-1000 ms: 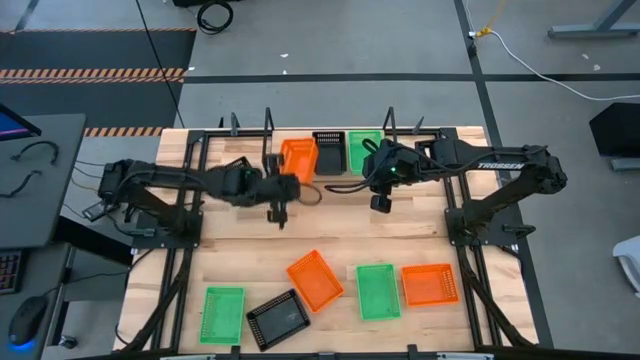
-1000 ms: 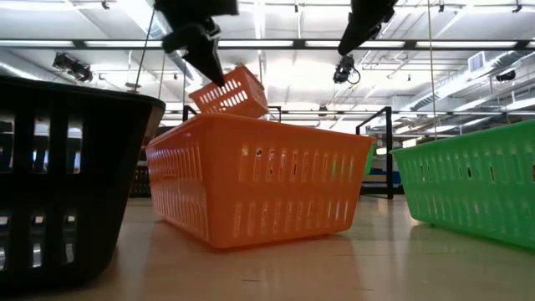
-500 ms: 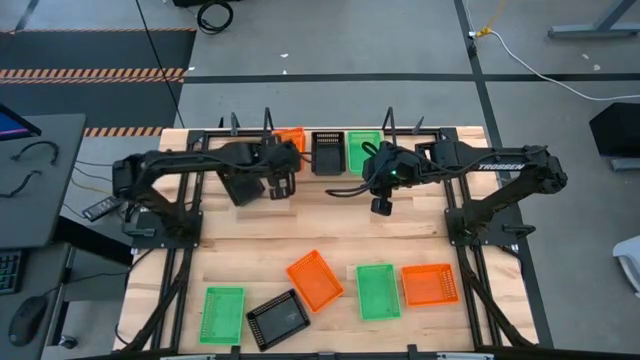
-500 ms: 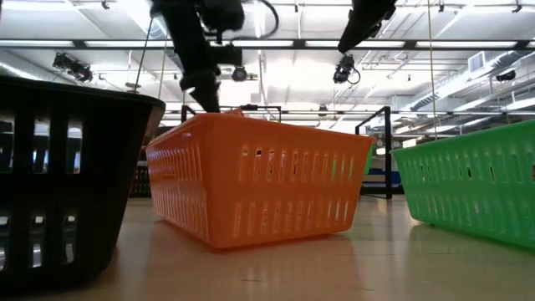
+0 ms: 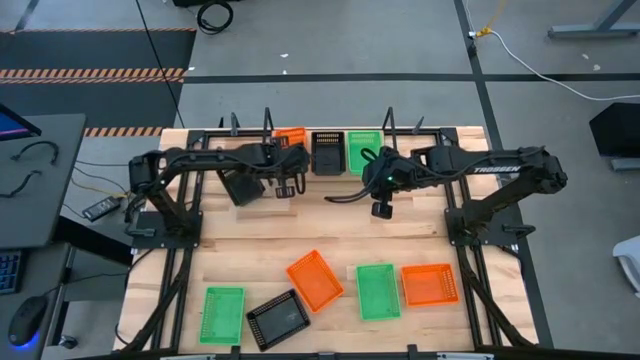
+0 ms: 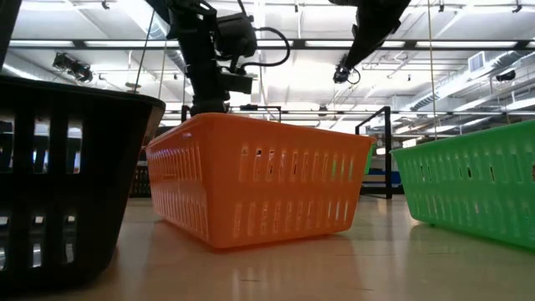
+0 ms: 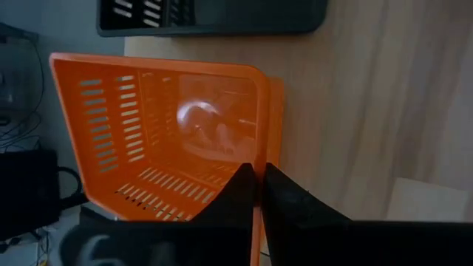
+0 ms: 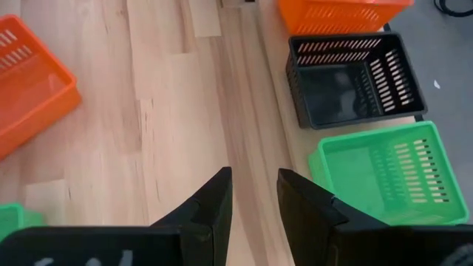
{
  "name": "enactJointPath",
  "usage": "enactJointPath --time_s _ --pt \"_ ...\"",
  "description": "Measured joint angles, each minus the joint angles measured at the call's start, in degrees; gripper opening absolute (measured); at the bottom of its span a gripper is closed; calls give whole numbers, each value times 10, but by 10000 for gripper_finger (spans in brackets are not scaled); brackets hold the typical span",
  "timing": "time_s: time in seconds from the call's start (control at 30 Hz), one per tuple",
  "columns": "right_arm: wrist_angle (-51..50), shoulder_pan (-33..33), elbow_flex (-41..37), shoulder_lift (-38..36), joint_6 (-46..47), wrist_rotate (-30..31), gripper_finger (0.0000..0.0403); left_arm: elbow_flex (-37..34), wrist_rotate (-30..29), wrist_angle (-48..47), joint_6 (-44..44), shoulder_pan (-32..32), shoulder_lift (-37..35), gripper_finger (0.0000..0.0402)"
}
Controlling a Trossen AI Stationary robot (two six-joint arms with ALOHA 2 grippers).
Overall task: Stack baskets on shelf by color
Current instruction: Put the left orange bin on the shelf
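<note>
Wooden table [image 5: 240, 255] with shelf [image 5: 420, 133] along far edge. Left gripper [image 7: 256, 193] pinches wall of orange basket [image 7: 159, 137] at shelf's left end, beside black basket [image 5: 328, 152] and green basket [image 5: 362, 150]. Right gripper [image 8: 251, 196] hovers empty, fingers apart, near shelf. Five baskets lie at near side.
</note>
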Motion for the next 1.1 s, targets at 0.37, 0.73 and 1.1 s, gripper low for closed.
enactJointPath --time_s 0.37,0.73,1.1 --pt "21 0 -4 0 0 4 114 0 59 1 0 11 0 39" --pt "24 0 -4 0 0 4 114 0 55 6 -28 11 0 123" --pt "24 0 -4 0 1 4 114 0 54 18 -53 11 0 156"
